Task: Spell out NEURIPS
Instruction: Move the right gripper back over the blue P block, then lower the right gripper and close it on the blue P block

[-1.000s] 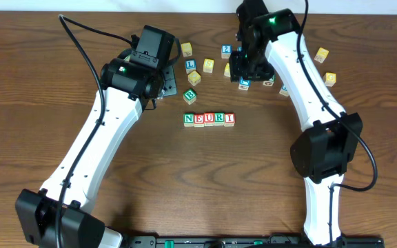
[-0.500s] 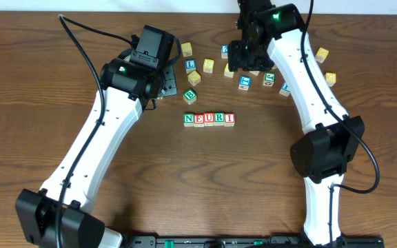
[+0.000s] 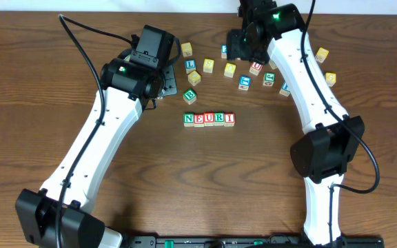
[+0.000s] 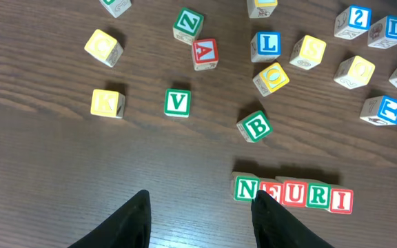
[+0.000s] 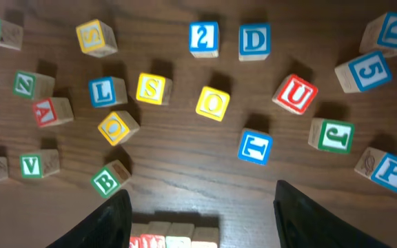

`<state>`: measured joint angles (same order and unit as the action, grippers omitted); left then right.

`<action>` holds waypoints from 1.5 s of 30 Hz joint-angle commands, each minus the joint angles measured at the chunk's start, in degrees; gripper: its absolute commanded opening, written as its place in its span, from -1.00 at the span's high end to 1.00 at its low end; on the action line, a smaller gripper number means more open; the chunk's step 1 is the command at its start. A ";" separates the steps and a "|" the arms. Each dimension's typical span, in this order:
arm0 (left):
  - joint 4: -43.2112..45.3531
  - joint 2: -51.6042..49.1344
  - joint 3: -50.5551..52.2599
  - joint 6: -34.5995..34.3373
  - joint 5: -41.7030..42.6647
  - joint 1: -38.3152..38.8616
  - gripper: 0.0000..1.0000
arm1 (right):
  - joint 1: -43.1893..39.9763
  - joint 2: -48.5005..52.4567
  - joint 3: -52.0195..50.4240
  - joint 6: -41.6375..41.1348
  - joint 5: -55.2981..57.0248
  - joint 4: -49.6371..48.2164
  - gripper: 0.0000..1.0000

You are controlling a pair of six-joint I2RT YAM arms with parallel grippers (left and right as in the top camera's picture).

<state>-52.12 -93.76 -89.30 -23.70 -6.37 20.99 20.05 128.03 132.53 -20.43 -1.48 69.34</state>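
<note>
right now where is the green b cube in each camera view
Overhead: the green B cube is upper centre, just above the left end of the NEURI row.
Left wrist: right of centre, above the row's N.
Right wrist: lower left, tilted.
Shared landmark: the NEURI row, low right in the left wrist view and cut off at the bottom edge in the right wrist view.

Cube row (image 5: 174, 233) cut off below, right fingers (image 5: 109, 222) cropped

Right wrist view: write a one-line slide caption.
Open right gripper above loose letter blocks, including a yellow S and blue P; started row at bottom edge.
</note>
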 commanded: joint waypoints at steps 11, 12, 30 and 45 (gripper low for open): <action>0.50 -0.83 0.22 0.74 -0.57 -0.20 0.06 | -5.84 -0.61 1.29 -1.84 1.60 3.37 -0.24; 0.57 -0.90 0.22 0.74 -0.57 -0.20 0.07 | -6.45 -0.61 1.29 -1.81 1.60 3.80 -0.26; 1.03 -4.02 0.20 0.74 -0.55 -0.20 0.06 | -14.78 -0.50 1.03 -1.25 3.93 10.25 -0.27; 1.49 -4.44 0.22 0.76 -0.55 -0.20 0.06 | -16.87 -0.42 -15.02 -7.85 5.62 4.02 -0.14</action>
<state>-50.70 -97.65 -89.30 -23.73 -6.37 20.99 4.05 128.03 119.22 -26.96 3.86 75.09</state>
